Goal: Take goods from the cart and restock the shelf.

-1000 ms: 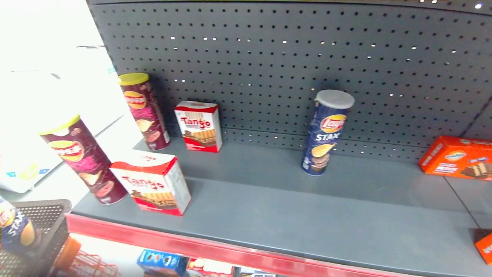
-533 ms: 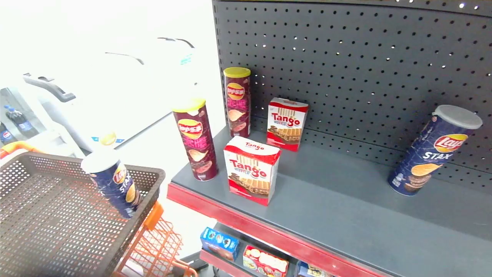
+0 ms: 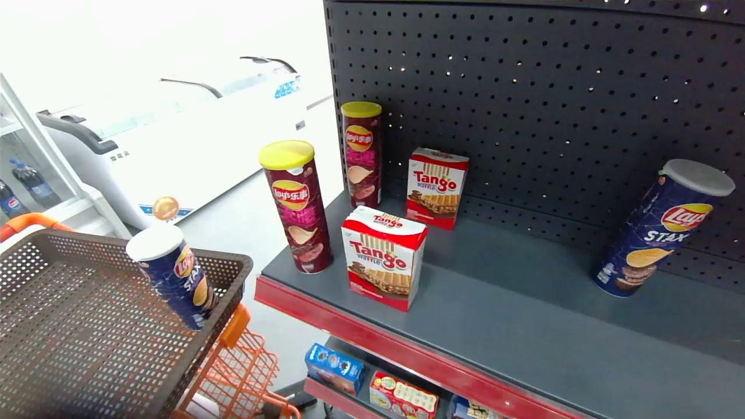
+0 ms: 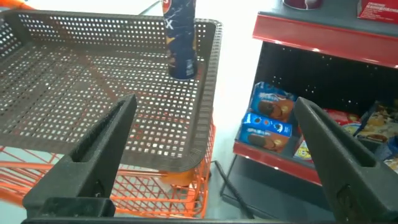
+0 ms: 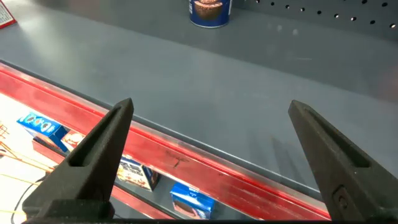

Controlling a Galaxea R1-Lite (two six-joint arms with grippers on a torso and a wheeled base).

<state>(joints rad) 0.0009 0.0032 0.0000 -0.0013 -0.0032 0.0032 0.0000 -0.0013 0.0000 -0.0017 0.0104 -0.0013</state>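
Note:
A blue chip can (image 3: 173, 277) with a white lid stands in the far corner of the brown perforated cart basket (image 3: 70, 343); the left wrist view shows the same can (image 4: 181, 38) in the basket (image 4: 74, 81). On the grey shelf (image 3: 512, 314) stand two maroon chip cans (image 3: 297, 206) (image 3: 361, 153), two red-and-white wafer boxes (image 3: 384, 258) (image 3: 437, 187) and another blue can (image 3: 660, 230), whose base is the blue can (image 5: 210, 12) in the right wrist view. My left gripper (image 4: 211, 155) hangs open over the basket's near edge. My right gripper (image 5: 211, 155) is open above the shelf's red front edge (image 5: 186, 152).
A lower shelf (image 3: 372, 390) holds blue and red snack boxes (image 4: 268, 118). The orange cart frame (image 3: 233, 372) sits beside the shelf's left end. A white chest freezer (image 3: 174, 139) stands behind the cart. A black pegboard (image 3: 553, 105) backs the shelf.
The head camera swung left over the last second, bringing the cart basket and its blue can into view; the shelf goods only shifted right in the picture. Since half a second ago almost nothing differs.

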